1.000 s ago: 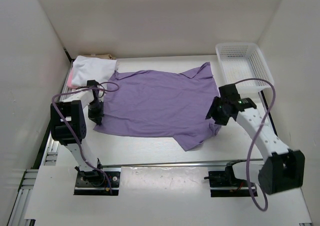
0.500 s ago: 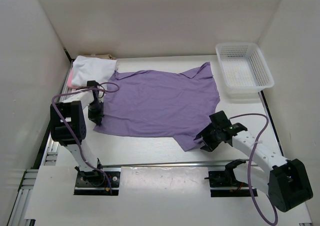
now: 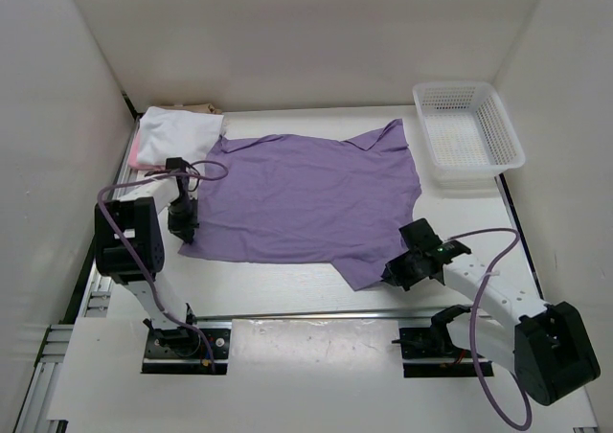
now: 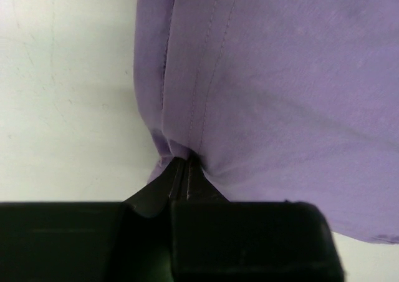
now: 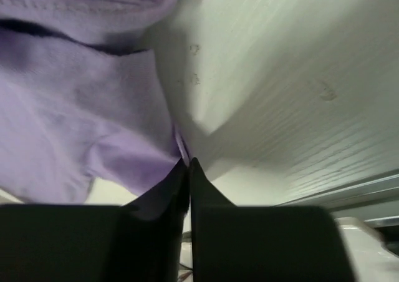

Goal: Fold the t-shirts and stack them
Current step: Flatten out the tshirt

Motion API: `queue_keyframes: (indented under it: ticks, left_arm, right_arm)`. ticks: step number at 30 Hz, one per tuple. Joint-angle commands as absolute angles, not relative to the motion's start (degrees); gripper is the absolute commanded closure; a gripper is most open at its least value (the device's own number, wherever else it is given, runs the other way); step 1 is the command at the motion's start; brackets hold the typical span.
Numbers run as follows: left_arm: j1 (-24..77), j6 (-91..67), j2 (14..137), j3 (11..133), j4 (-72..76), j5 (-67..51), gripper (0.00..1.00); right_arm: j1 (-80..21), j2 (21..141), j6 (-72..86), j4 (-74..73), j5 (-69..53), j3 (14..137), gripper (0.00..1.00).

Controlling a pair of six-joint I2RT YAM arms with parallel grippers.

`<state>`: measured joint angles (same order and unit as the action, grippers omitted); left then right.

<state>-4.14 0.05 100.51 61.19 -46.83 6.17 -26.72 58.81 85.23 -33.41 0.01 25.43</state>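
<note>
A lavender t-shirt lies spread flat in the middle of the table. My left gripper is shut on its left edge; the left wrist view shows the cloth bunched into the closed tips of that gripper. My right gripper sits at the near right sleeve, shut, with a thin fold of purple cloth pinched at the tips of the gripper. At the back left lies a pile of t-shirts: white on top, pink at its left edge, tan behind.
A white mesh basket stands at the back right. White walls close in the table on the left, back and right. A metal rail runs across the table just beyond the arm bases.
My right arm has swung from the shirt's right edge down to the near right sleeve, and its gripper has gone from open to shut on the cloth. The left gripper has held still.
</note>
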Motion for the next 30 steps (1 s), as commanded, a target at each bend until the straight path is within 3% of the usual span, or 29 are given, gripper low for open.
queue_keyframes:
  ticks: [1,8,13,16,17,19,23,26,30]
  left_arm:
    - [-3.96,0.0,95.98,59.25,-46.67,7.02,0.9]
    - [-3.96,0.0,89.74,55.82,-49.04,8.17,0.9]
    - [-3.43,0.0,88.51,55.81,-49.66,7.65,0.9]
    - [-3.43,0.0,89.21,55.81,-50.19,7.65,0.9]
    - [-3.43,0.0,89.82,55.81,-50.19,7.65,0.9]
    - [-3.43,0.0,89.82,55.81,-50.19,7.03,0.9]
    - [-3.43,0.0,89.82,55.81,-50.19,7.03,0.9]
    - [-3.43,0.0,90.35,55.2,-50.19,7.55,0.9]
    - [-3.43,0.0,90.35,54.67,-50.71,8.7,0.9]
  right_arm:
    - [-26.98,57.58,82.98,-37.6,1.22,27.06,1.0]
    - [-36.63,45.88,79.45,-66.68,19.93,44.53,1.0]
    - [-41.56,57.19,68.86,-61.46,12.32,45.44,1.0]
    - [-46.74,71.16,66.19,-59.93,10.72,50.43,0.85]
    - [-47.71,75.98,66.18,-61.42,12.55,52.36,0.66]
    - [-49.73,76.99,66.8,-63.54,16.43,55.02,0.62]
    - [-50.36,69.1,68.28,-62.75,15.21,51.87,0.6]
    - [-50.36,62.95,71.7,-65.56,14.59,48.61,0.51]
    - [-44.41,53.46,73.65,-68.12,18.45,45.1,0.42]
